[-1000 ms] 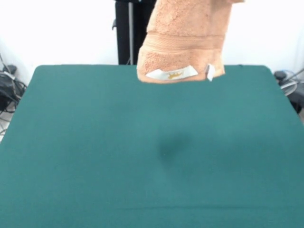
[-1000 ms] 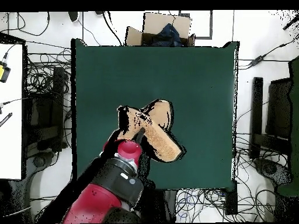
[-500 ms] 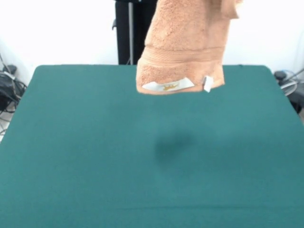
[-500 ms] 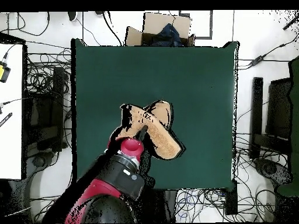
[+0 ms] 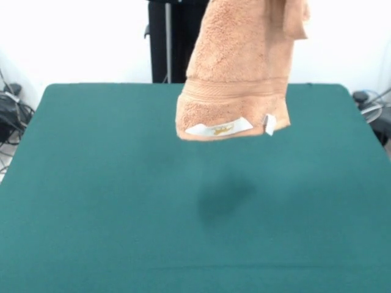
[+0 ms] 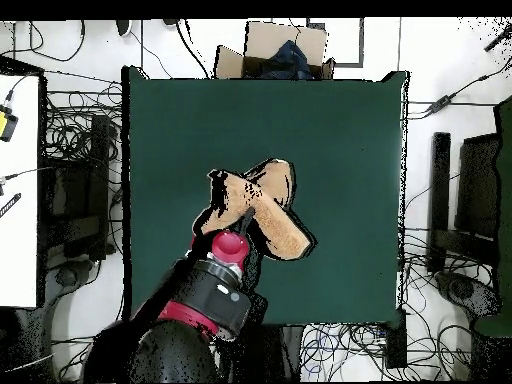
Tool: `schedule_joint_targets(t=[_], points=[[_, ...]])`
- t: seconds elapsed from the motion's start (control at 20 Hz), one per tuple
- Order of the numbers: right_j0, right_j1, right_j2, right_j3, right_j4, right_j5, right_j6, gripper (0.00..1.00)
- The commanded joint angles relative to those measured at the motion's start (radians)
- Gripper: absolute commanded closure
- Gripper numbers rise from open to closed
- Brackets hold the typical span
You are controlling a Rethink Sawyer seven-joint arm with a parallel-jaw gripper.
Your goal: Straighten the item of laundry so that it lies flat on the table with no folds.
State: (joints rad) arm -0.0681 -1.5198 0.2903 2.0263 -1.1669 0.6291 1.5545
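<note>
The item of laundry [image 5: 235, 79], an orange-tan terry towel, hangs bunched in the air above the green table [image 5: 91, 201]. Its lower edge, with a woven band and white tags [image 5: 219, 129], is clear of the tabletop and casts a dark shadow below. The top of the towel runs out of the front view, and the gripper does not show there. In the overhead view the towel [image 6: 270, 205] drapes in folds around the gripper [image 6: 244, 216], which is shut on it. The red and black arm [image 6: 205, 295] reaches in from the table's [image 6: 330, 130] bottom edge.
A cardboard box [image 6: 275, 50] sits just beyond the table's top edge in the overhead view. Cables and black stands [image 6: 440, 200] lie on the floor on both sides. A white desk [image 6: 18, 190] stands at the left.
The hanging towel has come lower and nearer in the front view, and its shadow on the table has grown. In the overhead view the arm has reached further over the table.
</note>
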Motion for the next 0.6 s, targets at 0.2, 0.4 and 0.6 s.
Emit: schedule_joint_targets(t=[0.2, 0.4, 0.6], points=[[0.066, 0.099, -0.055, 0.059, -0.228, 0.023, 0.418, 1.00], [0.095, 0.143, -0.060, 0.065, -0.313, 0.038, 0.513, 1.00], [0.129, 0.190, -0.062, 0.073, -0.424, 0.078, 0.626, 1.00]])
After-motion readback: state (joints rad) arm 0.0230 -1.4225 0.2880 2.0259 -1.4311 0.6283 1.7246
